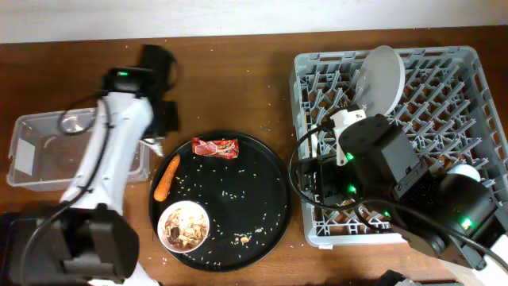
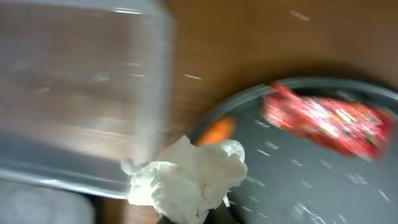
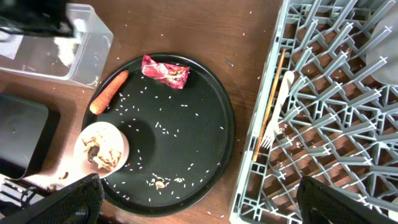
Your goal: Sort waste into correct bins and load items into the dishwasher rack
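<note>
My left end effector (image 2: 186, 218) is pinched on the crumpled white tissue (image 2: 189, 177), just beside the rounded corner of the clear tub (image 2: 81, 93) and the rim of the round black tray (image 2: 286, 180), with bare counter (image 2: 249, 37) open beyond. My right end effector (image 3: 200, 186) is spread wide, holding nothing, over the dishwasher rack's left edge near the tray.

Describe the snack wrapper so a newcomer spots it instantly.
Find the round black tray left of the grey rack. On its far rim lies the snack wrapper: flat, shiny, red, unlike the orange carrot on the left rim or the white bowl of scraps.
</note>
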